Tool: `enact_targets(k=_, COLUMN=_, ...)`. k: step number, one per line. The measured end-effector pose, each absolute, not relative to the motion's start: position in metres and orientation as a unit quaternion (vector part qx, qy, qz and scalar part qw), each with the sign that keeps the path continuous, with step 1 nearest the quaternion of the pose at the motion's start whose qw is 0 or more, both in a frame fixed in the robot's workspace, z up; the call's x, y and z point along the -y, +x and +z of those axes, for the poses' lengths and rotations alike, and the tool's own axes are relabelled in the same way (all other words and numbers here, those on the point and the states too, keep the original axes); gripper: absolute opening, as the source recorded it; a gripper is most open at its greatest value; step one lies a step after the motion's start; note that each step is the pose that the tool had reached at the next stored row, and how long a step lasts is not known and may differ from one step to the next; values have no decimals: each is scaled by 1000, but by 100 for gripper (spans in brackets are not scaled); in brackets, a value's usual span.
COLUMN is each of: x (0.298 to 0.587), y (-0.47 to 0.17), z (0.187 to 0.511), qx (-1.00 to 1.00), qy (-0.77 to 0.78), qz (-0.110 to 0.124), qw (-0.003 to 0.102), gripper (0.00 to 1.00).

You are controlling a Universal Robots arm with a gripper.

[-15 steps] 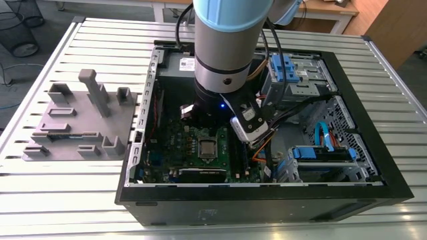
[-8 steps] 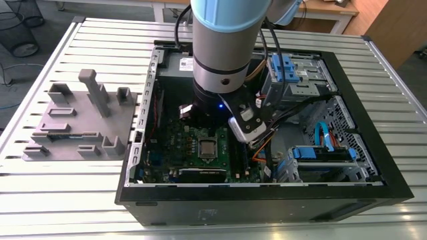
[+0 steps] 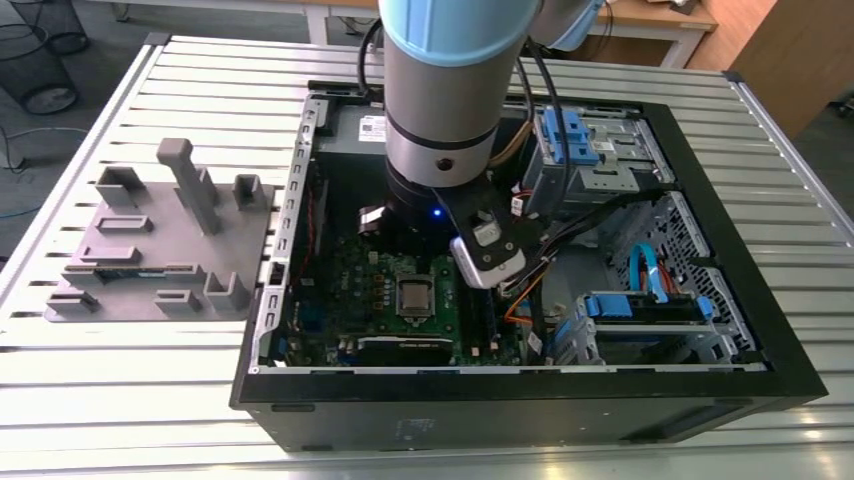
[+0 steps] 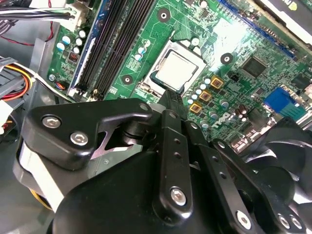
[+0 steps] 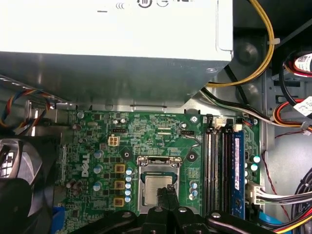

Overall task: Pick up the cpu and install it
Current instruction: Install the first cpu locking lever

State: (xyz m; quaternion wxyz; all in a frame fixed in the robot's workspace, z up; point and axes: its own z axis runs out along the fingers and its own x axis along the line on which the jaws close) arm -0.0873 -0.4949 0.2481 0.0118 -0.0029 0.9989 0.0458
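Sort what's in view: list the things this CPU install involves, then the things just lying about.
Part of the job:
- cpu, sitting in the socket on the motherboard
- claw, fingertips close together at the cpu's edge

Just lying about:
- grey fixture block beside the case
- memory slots
- power supply
- blue drive bays
- cable bundles

End effector [image 5: 167, 194] fingertips over one edge of the cpu [image 5: 156, 189], contact unclear.
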Motion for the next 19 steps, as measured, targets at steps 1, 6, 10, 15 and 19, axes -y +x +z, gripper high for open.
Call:
enact_targets(k=1, x=495, y=-87, z=248, qx=-999, qy=-3, qz=46, qw=12, gripper=11)
enact_targets(k=6, x=493, y=-88, z=248, qx=-999, qy=-2, qz=46, qw=12, gripper=11)
enact_targets(k=10, x=491, y=-89, z=248, qx=-999, qy=-1, qz=46, qw=12, gripper=11)
enact_targets(k=15, x=488, y=-89, z=248, qx=-999, qy=-1, qz=46, qw=12, gripper=11)
enact_targets(k=19, x=487, y=-90, z=247, qx=-999, qy=-1, qz=46, qw=12, gripper=11)
